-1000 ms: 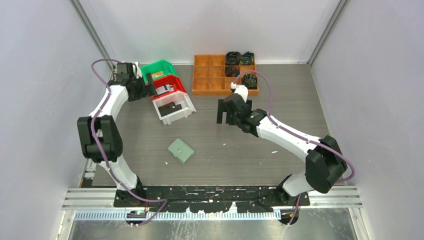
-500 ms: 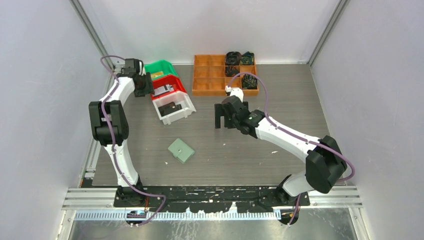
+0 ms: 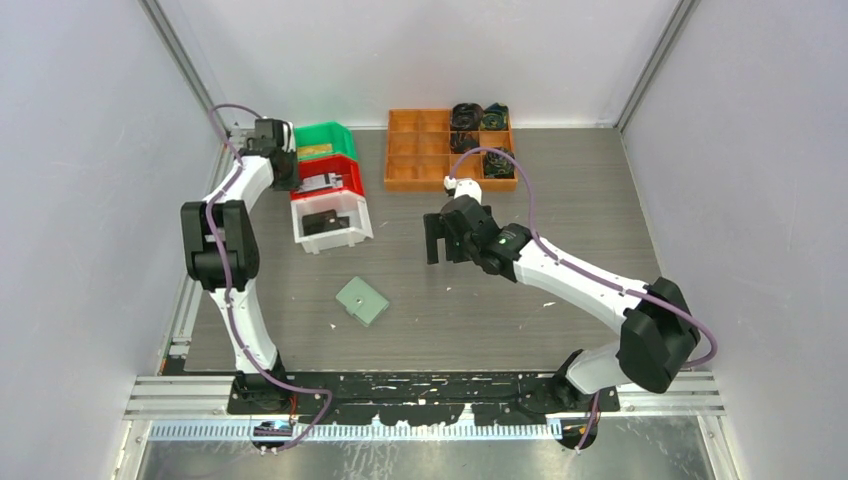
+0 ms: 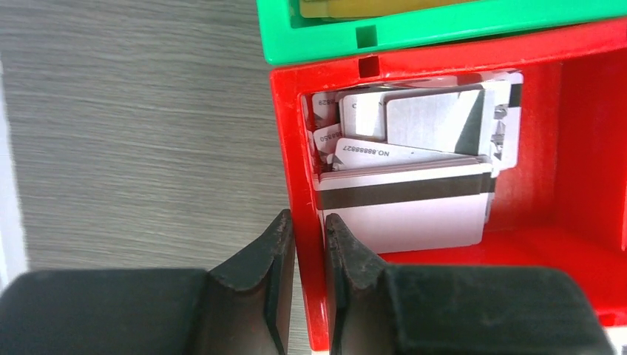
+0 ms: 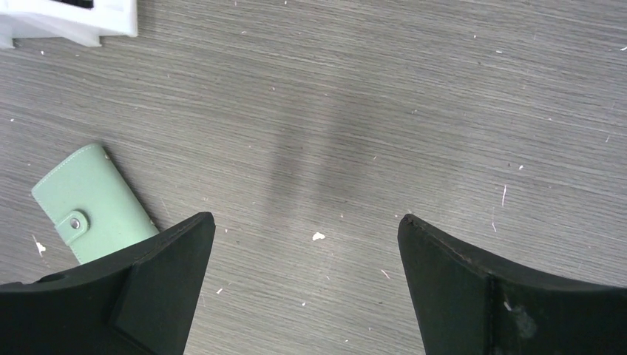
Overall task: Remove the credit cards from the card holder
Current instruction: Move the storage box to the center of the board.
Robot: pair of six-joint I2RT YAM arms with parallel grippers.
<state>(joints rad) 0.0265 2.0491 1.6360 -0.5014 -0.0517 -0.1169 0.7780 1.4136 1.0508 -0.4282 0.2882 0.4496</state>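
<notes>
Sage-green and snapped shut, the holder [image 3: 362,300] lies flat on the surface [image 3: 560,200]. It is at 5 o'clock from the white bin [image 3: 335,240] and 8 o'clock from the right gripper [image 3: 437,240], which hangs above the grey grain with its jaws wide. The left gripper [image 4: 307,222] is narrow, pinching the left wall of the red bin [image 4: 577,148] with one finger inside and one outside. Silvery cards [image 4: 414,214] are stacked in that bin, which sits at 12 o'clock from the white one.
</notes>
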